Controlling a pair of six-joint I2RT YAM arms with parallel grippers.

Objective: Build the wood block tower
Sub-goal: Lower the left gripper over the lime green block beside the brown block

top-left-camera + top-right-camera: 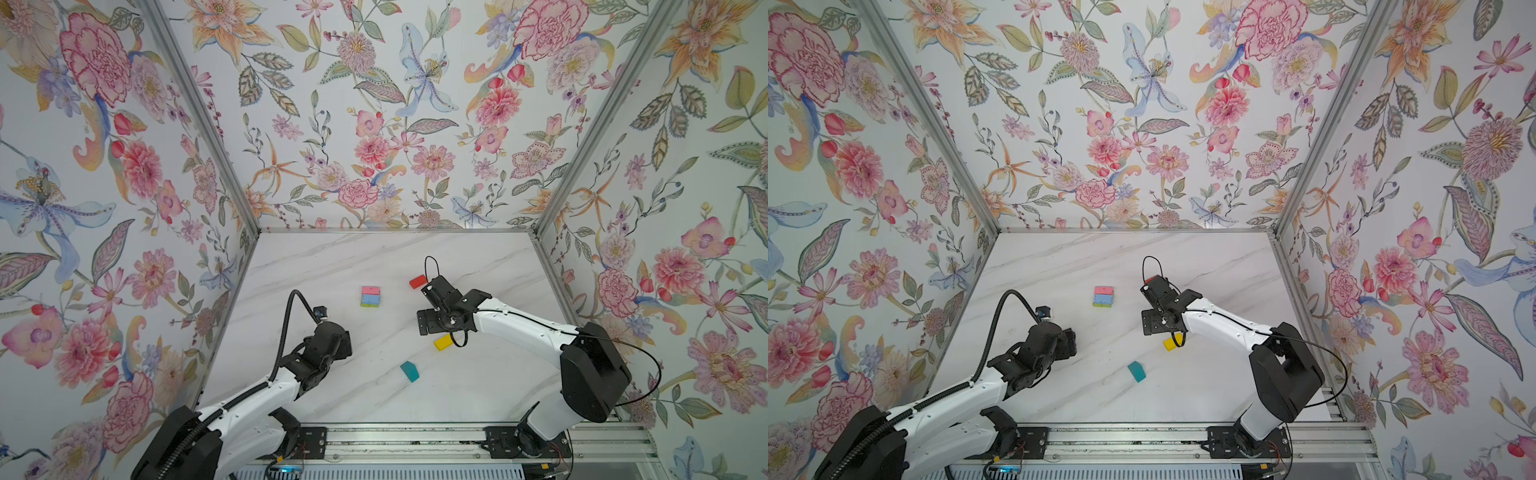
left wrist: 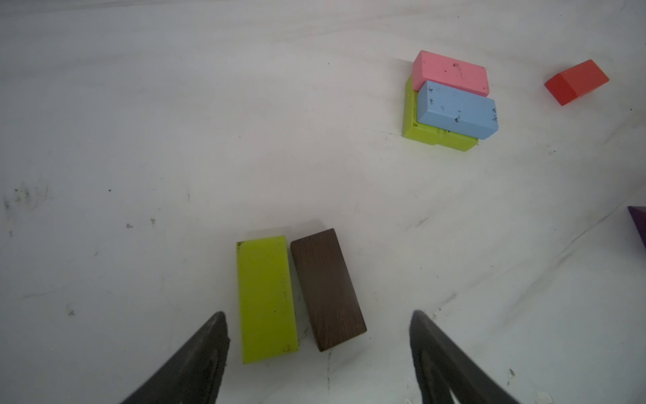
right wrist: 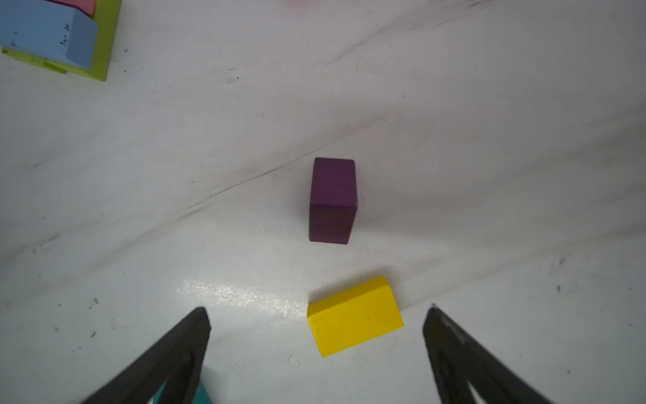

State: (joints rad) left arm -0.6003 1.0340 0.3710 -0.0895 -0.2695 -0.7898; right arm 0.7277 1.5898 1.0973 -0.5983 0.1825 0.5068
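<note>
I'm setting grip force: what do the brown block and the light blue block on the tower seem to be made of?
Brown block: apparently wood, dark-stained or bare, with a matt finish; fine grain lines run along its top face. Light blue block: probably wood under opaque matt paint; dark chips speckle its faces and edges, and no grain shows through.

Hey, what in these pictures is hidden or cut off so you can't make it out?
Lime block and brown block: both top views, covered by the left gripper.
Purple block: both top views, covered by the right gripper; left wrist view, cut by the edge.
Teal block: right wrist view, mostly behind a finger and off the edge.
</note>
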